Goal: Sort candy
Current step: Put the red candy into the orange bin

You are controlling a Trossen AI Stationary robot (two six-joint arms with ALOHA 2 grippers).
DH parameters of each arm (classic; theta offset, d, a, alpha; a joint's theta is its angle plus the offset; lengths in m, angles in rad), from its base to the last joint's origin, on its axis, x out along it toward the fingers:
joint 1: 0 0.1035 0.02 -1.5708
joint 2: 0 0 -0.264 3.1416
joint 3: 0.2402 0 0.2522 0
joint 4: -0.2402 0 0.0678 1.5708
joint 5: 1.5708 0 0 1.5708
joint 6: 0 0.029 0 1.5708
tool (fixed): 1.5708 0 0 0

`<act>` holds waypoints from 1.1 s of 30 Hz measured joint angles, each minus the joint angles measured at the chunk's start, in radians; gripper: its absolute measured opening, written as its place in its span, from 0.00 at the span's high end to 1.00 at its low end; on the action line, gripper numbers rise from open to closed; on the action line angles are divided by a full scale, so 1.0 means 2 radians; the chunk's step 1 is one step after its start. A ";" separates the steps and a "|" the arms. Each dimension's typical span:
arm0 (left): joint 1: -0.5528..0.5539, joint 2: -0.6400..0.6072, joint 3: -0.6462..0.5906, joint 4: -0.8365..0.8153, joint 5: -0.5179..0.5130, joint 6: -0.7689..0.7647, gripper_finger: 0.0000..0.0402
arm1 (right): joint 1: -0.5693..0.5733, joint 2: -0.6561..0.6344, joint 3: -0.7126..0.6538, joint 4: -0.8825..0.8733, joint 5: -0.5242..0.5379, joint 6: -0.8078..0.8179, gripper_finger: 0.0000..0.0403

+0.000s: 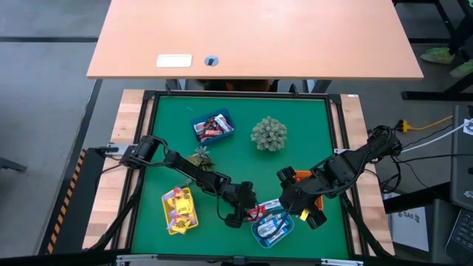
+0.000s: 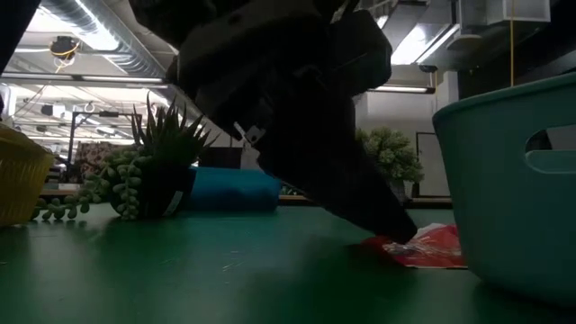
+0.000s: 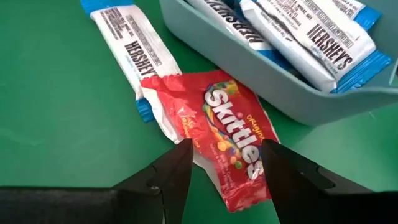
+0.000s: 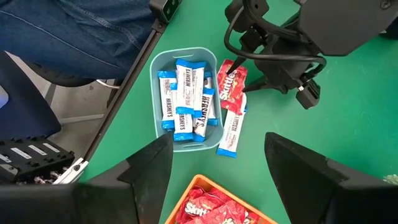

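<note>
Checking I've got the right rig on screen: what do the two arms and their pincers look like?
Both arms are dark, jointed and glossy, with black cables looped along them. The left pincer has two black, wedge-shaped fingers. The right pincer has matching, broad black fingers. A small yellow tag shows on the right one.

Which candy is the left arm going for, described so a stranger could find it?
Find the teal tray of blue-and-white bars. Just outside its wall lie two loose candies. It is the red Skittles packet between the left gripper's open fingers, not the blue-and-white Hershey's bar beside it.
</note>
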 joint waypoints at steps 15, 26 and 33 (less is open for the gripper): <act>0.001 -0.001 0.001 -0.016 -0.021 0.000 0.55 | 0.000 0.000 0.000 0.000 0.000 0.000 0.37; 0.014 -0.005 0.001 -0.028 -0.009 -0.005 0.56 | 0.000 0.000 0.000 0.000 0.000 0.000 0.37; 0.037 -0.008 0.001 -0.042 -0.025 -0.004 0.56 | 0.000 0.000 0.000 0.000 0.000 0.000 0.37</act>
